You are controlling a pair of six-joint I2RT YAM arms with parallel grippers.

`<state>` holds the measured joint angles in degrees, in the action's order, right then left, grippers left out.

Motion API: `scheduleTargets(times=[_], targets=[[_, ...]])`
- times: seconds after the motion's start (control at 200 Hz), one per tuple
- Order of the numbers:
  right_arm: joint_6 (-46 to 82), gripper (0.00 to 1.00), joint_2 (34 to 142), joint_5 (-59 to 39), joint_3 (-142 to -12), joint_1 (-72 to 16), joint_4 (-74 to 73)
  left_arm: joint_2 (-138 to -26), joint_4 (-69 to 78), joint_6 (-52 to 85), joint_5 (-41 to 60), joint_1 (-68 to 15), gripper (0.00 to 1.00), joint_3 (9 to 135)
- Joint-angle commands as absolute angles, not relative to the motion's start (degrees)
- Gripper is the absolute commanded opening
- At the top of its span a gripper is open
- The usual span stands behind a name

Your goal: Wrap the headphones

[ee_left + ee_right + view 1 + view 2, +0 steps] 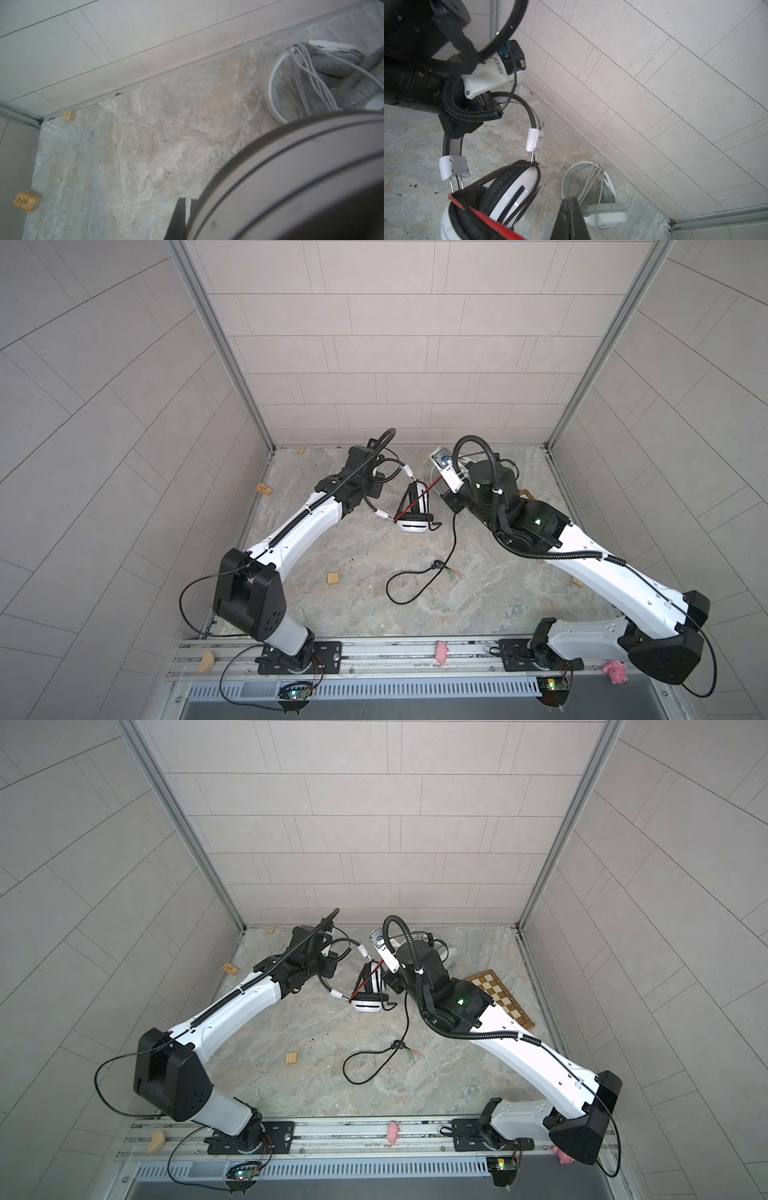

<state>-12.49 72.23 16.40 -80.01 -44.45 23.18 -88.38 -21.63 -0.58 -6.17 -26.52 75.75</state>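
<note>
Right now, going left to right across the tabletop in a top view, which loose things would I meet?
printed wooden block → small wooden cube by the back wall → ribbed wooden block → white headset with black cups → cable plugs → chessboard

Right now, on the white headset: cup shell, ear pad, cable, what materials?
Cup shell: hard plastic, glossy white; smooth with a sheen.
Ear pad: probably leatherette, black; fine puckered wrinkles.
Cable: likely fabric-braided, black and red; a woven texture shows.
</note>
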Motion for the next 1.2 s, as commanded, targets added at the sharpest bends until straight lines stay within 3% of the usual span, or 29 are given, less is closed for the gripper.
scheduleTargets(times=[0.0,0.435,0.726,1.191], targets=[[-11.1,0.02,72.8,13.7,-82.9,-41.7,22.1,-85.9,-24.6,-5.3,3.3,-27.2,0.00,78.7],[-6.0,0.03,78.2,5.8,-83.8,-30.7,21.4,-82.4,-24.7,-5.1,19.3,-27.5,0.00,79.8],[-3.2,0.03,83.8,4.6,-85.3,-29.3,21.2,-80.6,-22.7,-2.8,28.6,-27.4,0.00,80.1],[5.9,0.06,85.4,-6.1,-73.0,-28.3,9.3,-76.1,-9.0,8.1,36.3,-22.0,0.00,74.4]])
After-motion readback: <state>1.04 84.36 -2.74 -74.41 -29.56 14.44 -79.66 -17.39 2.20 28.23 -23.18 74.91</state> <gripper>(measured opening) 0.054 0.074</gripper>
